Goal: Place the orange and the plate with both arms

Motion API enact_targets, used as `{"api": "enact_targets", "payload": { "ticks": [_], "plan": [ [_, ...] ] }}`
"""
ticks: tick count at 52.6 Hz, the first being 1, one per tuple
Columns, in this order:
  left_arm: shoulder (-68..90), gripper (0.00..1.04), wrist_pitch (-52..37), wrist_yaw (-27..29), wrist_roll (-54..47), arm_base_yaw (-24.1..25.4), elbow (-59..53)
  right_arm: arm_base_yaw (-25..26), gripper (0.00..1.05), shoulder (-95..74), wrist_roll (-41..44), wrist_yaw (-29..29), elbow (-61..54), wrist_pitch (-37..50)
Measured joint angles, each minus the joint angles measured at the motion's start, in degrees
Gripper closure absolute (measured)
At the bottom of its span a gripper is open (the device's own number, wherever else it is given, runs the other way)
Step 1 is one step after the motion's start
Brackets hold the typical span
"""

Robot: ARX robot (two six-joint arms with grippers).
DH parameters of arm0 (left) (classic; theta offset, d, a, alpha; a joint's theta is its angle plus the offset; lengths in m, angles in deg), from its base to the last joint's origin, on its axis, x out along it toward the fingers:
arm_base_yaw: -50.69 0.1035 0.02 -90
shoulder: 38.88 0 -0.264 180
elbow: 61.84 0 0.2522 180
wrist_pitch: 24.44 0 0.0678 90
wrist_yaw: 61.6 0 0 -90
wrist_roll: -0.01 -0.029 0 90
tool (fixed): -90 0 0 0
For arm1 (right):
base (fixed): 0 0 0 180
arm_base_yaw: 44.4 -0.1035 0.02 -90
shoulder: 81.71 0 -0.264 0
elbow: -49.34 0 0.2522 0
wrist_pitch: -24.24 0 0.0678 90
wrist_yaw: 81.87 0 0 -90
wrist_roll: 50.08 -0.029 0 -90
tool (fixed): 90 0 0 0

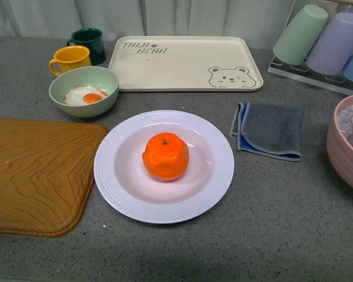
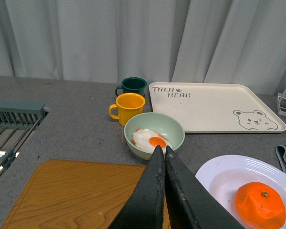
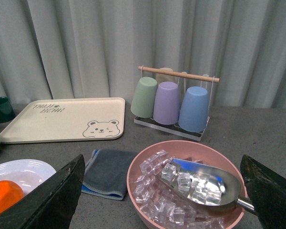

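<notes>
The orange [image 1: 165, 156] is sitting in the middle of the plate [image 1: 125, 194], stem spot facing up, and the plate is lying flat on the counter [image 1: 270, 223]. We are holding our left gripper [image 2: 162, 151] with its fingers pressed together, nothing between them, clear of the plate and orange. Our right gripper [image 3: 162, 160] is spread wide and is gripping nothing. In its wrist view a pink bowl [image 3: 148, 164] of ice is showing between the fingers. Left of the plate, just beside its rim, a wooden tray [image 1: 35, 176] is lying. Behind the plate a bear tray [image 1: 182, 64] is resting, and behind-left a green bowl [image 1: 106, 100] is holding a fried egg [image 1: 85, 95]. To the plate's right a cloth [image 1: 270, 130] is lying folded.
</notes>
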Motion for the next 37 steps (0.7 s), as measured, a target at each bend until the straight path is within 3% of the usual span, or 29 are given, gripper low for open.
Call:
{"api": "enact_targets", "payload": {
  "ticks": [3,5,9,37],
  "plan": [
    [-3.04,1.01,2.54,-0.74,0.02,0.81,-0.5,0.0,0.09,0.0,0.0,0.0,0.0,0.0],
    [-6.01,1.01,5.07,-4.72,-0.02,3.72,-0.98,0.0,0.09,0.0,0.0,-0.02,0.0,0.0],
    [-10.51,1.01,8.94,-5.25,0.0,5.88,-1.07,0.0,0.09,0.0,0.0,-0.02,0.0,0.0],
    [-31.15,1.01,27.98,-5.81,-0.02,5.99,-1.14,0.0,0.09,0.0,0.0,-0.02,0.0,0.0]
  ]
}}
